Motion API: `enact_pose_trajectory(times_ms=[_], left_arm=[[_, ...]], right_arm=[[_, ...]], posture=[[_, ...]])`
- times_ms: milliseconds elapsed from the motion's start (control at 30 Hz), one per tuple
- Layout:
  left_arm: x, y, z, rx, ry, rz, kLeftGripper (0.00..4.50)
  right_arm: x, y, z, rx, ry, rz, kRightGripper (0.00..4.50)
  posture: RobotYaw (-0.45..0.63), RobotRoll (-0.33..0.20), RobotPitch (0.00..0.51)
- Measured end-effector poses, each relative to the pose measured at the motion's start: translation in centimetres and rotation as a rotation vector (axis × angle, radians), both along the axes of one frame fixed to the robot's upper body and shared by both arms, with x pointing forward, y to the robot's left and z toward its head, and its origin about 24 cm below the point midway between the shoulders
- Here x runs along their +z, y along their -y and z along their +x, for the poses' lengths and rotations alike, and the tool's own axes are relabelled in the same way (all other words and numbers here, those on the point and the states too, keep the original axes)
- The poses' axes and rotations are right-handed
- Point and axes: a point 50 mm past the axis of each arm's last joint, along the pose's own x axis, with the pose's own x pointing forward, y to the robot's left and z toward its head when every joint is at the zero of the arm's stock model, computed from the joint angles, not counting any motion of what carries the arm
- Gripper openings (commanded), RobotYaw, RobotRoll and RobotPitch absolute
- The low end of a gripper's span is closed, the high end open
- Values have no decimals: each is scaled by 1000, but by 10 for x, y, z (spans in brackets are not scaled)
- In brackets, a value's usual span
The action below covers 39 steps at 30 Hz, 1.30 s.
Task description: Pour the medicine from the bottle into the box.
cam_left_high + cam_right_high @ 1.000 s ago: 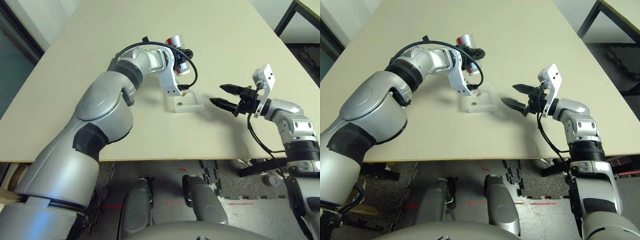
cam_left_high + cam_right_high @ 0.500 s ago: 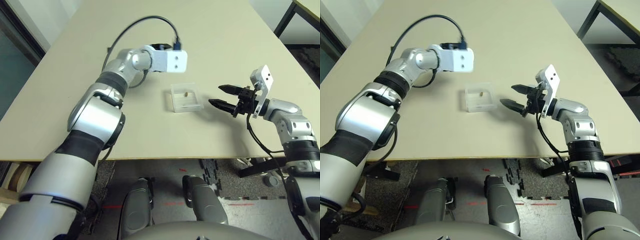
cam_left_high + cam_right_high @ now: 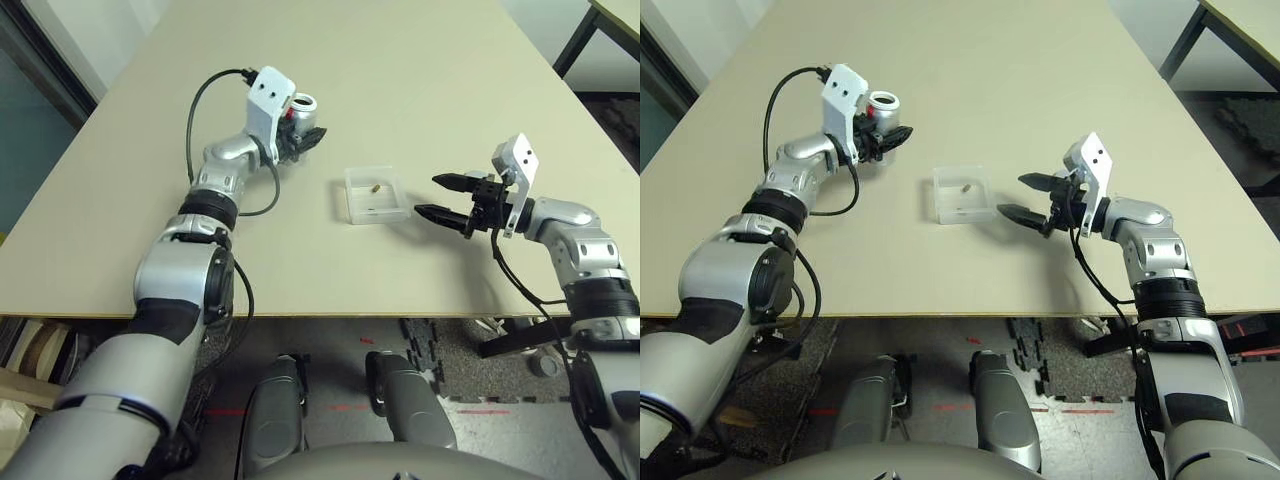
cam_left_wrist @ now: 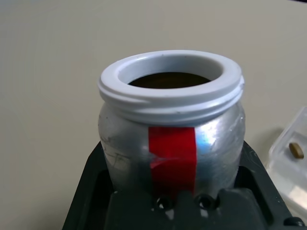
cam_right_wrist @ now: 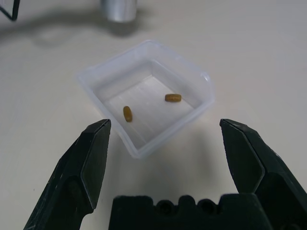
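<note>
Clamped on the bottle (image 3: pixel 301 108), your left gripper (image 4: pixel 177 201) holds it upright with its mouth up, uncapped, well to the left of the box (image 3: pixel 375 194); your right gripper (image 5: pixel 168 158) waits just right of the box, fingers spread wide and empty. Two pills of the medicine (image 5: pixel 173 97) lie inside the box. Your pour looks done; next you need only lower the bottle to the table left of the box and let go.
</note>
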Motion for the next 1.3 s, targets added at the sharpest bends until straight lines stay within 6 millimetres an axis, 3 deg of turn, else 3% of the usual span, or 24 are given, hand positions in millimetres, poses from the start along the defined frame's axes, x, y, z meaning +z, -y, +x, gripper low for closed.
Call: enact_pose_trajectory(times_ms=[467, 700, 933, 1100, 1300], left_arm=[[-13, 11, -3, 49, 34, -82, 2594], [-31, 7, -8, 75, 2, -80, 2594], [-34, 5, -9, 93, 16, -77, 2594], [-39, 3, -11, 107, 10, -74, 4383], [-42, 3, -12, 106, 1, -67, 4448]], right_arm=[[3, 4, 0, -3, -10, -8, 4500], [3, 3, -1, -9, -16, -1, 4500], [2, 4, 0, -11, -19, 0, 4500], [1, 5, 0, -14, -22, 0, 4500], [-3, 7, 1, -22, -29, 4, 4500]], posture=[[-161, 0, 152], [-160, 0, 154], [-156, 0, 158], [-151, 0, 159], [-143, 0, 159]])
